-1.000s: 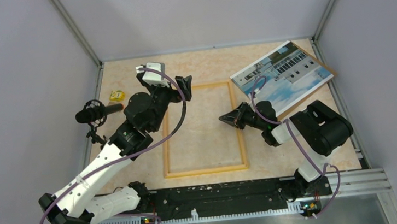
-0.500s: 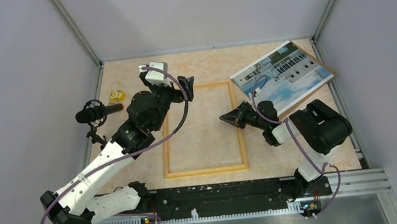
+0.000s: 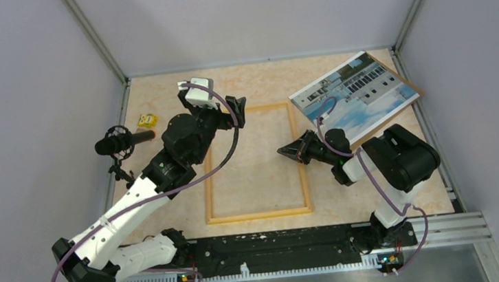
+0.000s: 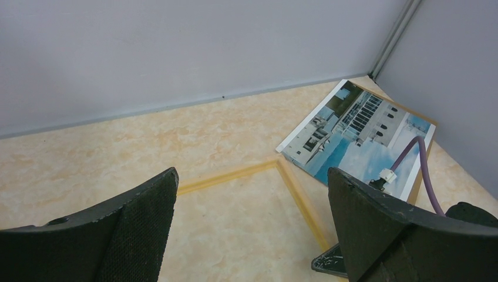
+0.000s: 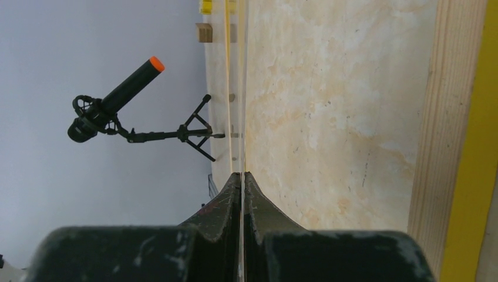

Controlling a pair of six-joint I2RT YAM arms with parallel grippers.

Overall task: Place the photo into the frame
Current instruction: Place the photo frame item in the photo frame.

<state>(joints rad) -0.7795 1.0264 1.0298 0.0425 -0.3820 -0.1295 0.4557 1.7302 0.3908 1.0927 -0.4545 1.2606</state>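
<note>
The frame [image 3: 259,215] is yellow-orange. The photo [image 3: 366,92] shows a white building and blue water. The tabletop [image 3: 276,83] is marbled beige. The fingers [image 4: 141,235] are black, the cable [image 4: 420,154] purple, and the black microphone [image 5: 114,97] is orange-tipped.

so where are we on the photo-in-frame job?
Done: only staging. The frame lies flat and empty mid-table. In hand: a thin clear pane, in the right gripper; the left gripper hovers over the frame's far left corner, jaws wide, and the right gripper, jaws shut, sits low by its right rail. To do: everything. The photo lies outside the frame at the far right corner, ungripped; it needs picking up and laying in.
</note>
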